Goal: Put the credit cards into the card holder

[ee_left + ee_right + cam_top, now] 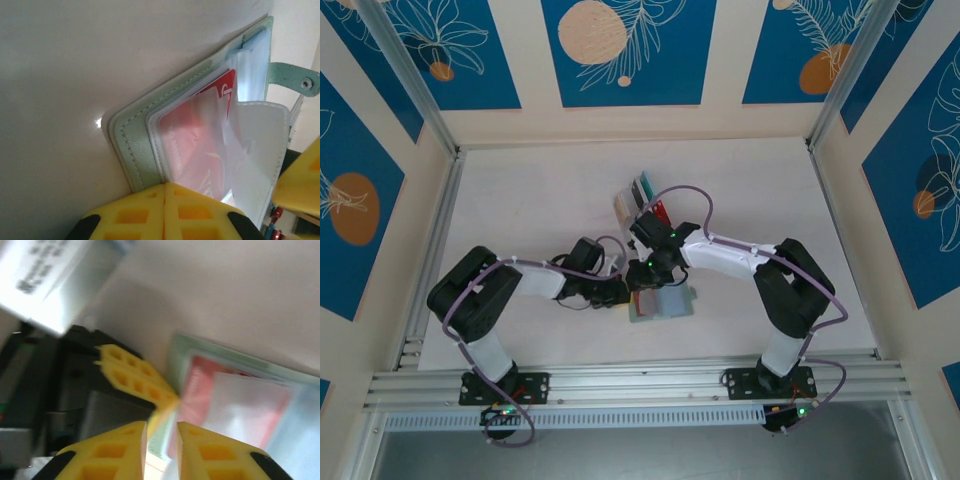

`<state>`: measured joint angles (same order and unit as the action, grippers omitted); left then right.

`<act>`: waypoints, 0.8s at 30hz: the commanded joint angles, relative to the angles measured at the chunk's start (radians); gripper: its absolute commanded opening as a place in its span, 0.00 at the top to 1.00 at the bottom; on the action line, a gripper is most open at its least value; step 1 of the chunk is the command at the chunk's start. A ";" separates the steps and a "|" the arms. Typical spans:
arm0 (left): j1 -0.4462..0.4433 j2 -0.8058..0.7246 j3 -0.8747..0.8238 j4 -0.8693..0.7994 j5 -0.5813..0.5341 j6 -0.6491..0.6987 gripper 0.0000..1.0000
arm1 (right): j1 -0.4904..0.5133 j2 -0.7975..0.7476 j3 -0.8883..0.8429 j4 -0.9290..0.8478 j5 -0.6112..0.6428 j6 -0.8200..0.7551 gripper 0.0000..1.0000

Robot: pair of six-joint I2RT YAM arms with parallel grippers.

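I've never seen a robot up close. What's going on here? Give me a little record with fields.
card holder: lying open on the table, near the arms
red card: inside a clear pocket
left end effector: shut on the holder's edge
right end effector: slightly open, empty, over the holder
other cards: standing in the clear rack farther back

A pale beige table [540, 210] is seen in the middle and is lit evenly. It is enclosed at 9, 12 and 3 o'clock by cream walls [620, 122], on which blue panels [620, 50] with white leaf drawings and orange circles are mounted. Aluminium posts [410, 80] are placed at 11 and 1 o'clock. An aluminium rail [640, 380] is laid at 6 o'clock, with a grey surface [640, 455] beyond it.
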<state>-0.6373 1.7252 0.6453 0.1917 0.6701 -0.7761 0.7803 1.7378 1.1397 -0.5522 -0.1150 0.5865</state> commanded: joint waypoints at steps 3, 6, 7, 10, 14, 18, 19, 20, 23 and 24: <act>0.001 0.072 -0.082 0.063 -0.015 -0.073 0.93 | -0.038 -0.079 -0.055 0.093 -0.190 0.038 0.66; 0.012 0.053 -0.089 0.069 -0.004 -0.074 0.93 | -0.050 -0.129 -0.064 0.069 -0.179 0.015 0.60; 0.016 0.045 -0.091 0.068 0.001 -0.074 0.92 | -0.054 -0.148 -0.067 0.051 -0.160 0.006 0.59; 0.036 0.017 -0.095 0.049 0.008 -0.067 0.92 | -0.079 -0.195 -0.090 0.018 -0.128 -0.008 0.55; 0.067 -0.042 -0.096 -0.008 0.008 -0.044 0.91 | -0.110 -0.213 -0.130 0.008 -0.120 -0.014 0.65; 0.090 -0.109 -0.085 -0.078 0.005 -0.015 0.90 | -0.093 -0.164 -0.141 0.026 -0.124 -0.011 0.83; 0.095 -0.124 -0.078 -0.103 0.000 -0.002 0.89 | -0.082 -0.146 -0.142 0.036 -0.123 -0.008 0.84; 0.097 -0.134 -0.071 -0.130 -0.006 0.012 0.89 | -0.071 -0.127 -0.141 0.044 -0.122 -0.005 0.84; 0.108 -0.157 -0.056 -0.184 -0.021 0.038 0.89 | -0.042 -0.070 -0.140 0.065 -0.105 0.003 0.84; 0.111 -0.162 -0.056 -0.190 -0.021 0.041 0.89 | -0.033 -0.055 -0.140 0.071 -0.095 0.005 0.85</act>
<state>-0.5407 1.5894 0.5701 0.0933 0.6689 -0.7818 0.7254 1.6505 1.0119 -0.4934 -0.2195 0.5842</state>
